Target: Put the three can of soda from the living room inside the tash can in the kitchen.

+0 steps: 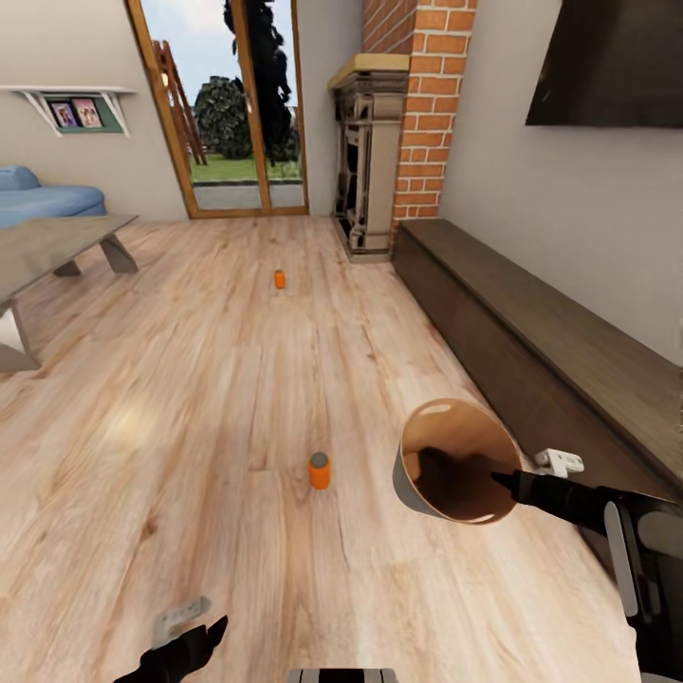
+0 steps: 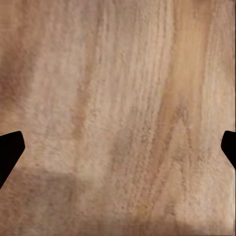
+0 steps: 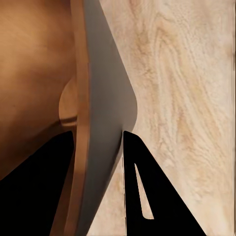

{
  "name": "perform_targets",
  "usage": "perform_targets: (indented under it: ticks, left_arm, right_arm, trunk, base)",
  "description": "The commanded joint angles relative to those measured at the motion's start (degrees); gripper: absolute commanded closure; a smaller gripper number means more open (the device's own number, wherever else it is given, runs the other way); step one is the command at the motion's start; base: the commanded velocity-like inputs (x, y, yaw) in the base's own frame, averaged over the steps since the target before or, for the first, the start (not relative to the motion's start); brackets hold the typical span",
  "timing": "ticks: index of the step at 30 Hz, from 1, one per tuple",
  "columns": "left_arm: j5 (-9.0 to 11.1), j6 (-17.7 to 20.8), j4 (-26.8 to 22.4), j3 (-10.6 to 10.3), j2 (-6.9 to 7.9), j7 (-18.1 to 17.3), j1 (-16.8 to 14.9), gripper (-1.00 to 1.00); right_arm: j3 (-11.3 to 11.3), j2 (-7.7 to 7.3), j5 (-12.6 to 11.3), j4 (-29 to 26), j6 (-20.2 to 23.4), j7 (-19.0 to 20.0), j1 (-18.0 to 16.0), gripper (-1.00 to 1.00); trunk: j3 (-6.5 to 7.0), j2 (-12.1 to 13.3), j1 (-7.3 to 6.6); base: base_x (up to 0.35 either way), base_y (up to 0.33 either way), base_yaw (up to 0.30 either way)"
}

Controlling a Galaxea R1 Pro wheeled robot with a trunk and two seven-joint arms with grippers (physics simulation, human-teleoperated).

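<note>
The tash can [image 1: 446, 465] is up in the air over the wood floor [image 1: 190, 427], near the robot's right side. It is roughly upright, but somewhat tilted. Its long way runs mostly up and down, and its wide open mouth faces the robot's head, so the shiny brown inside shows. The grey outside shows as a thin strip at its left edge.

The right gripper [image 1: 503, 481] holds the tash can by its rim. In the right wrist view, one black finger [image 3: 34, 182] sits inside on the brown part and the other sits outside on the grey wall [image 3: 105, 123]. The rim is pinched tight between them.

One orange can of soda [image 1: 320, 470] stands up straight on the floor, just to the left of the tash can and apart from it. Its silver top faces up. A second orange can [image 1: 280, 279] stands up straight too, much farther away, in the middle of the floor.

The left gripper [image 1: 194, 645] hangs low over the floor near the bottom edge of the head view. In the left wrist view its two black fingertips [image 2: 10, 152] are far apart, with just bare floor between them. It holds nothing.

A long dark bench [image 1: 541, 323] runs along the right wall. A brick fireplace [image 1: 417, 123] stands past it. A grey low table [image 1: 47, 247] and a blue sofa [image 1: 47, 201] sit at the left.
</note>
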Motion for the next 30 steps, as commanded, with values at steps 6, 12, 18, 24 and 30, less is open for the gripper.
perform_targets:
  ticks: [6,12,18,24,30]
  left_arm:
    - [0.0,0.0,0.0,0.0,-0.04,0.0,0.0,-1.0]
    - [0.0,0.0,0.0,0.0,-0.05,0.0,0.0,-1.0]
    - [0.0,0.0,0.0,0.0,-0.01,0.0,0.0,-1.0]
    - [0.0,0.0,0.0,0.0,-0.03,0.0,0.0,-1.0]
    - [0.0,0.0,0.0,0.0,-0.05,0.0,0.0,-1.0]
  right_arm:
    - [0.0,-0.07,-1.8,0.0,0.4,0.1,0.0,1.0]
    - [0.0,-0.04,-1.8,0.0,0.4,0.1,0.0,1.0]
    - [0.0,0.04,-1.8,0.0,0.4,0.1,0.0,1.0]
    - [0.0,0.1,-1.8,0.0,0.4,0.1,0.0,1.0]
    - [0.1,0.14,-1.9,0.0,0.4,0.1,0.0,1.0]
  trunk:
    - [0.23,0.0,0.0]
    - [0.45,0.0,0.0]
    - [0.67,0.0,0.0]
    - [0.83,0.0,0.0]
    - [0.86,0.0,0.0]
  base:
    - [0.336,0.0,-0.227]
    - [0.336,0.0,-0.218]
    - [0.336,0.0,-0.186]
    - [0.336,0.0,-0.106]
    - [0.336,0.0,-0.014]
